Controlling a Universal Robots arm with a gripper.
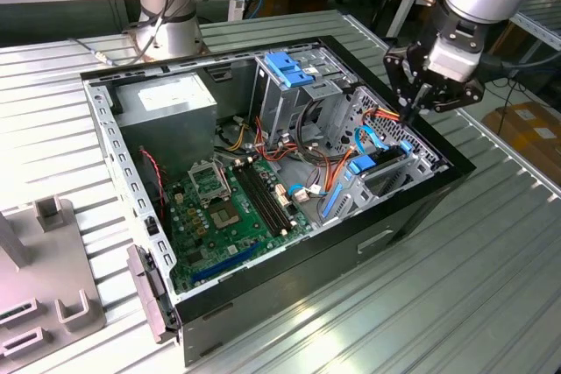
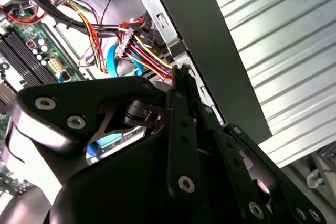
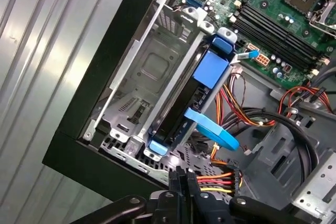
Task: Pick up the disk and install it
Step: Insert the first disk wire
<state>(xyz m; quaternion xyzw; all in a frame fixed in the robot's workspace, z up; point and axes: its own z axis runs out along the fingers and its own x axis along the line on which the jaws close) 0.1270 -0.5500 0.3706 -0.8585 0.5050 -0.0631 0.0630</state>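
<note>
The disk (image 3: 178, 106), dark and edge-on in its light-blue carrier rail, sits in the grey metal drive cage (image 3: 144, 72) at the open computer case's (image 1: 412, 208) corner; just above, the gripper (image 1: 414, 111) hangs with fingers nearly closed, holding the coloured power cable

No text, brand, number or sign can be read: the white label on the power supply (image 1: 166, 94) is too small to make out.
</note>
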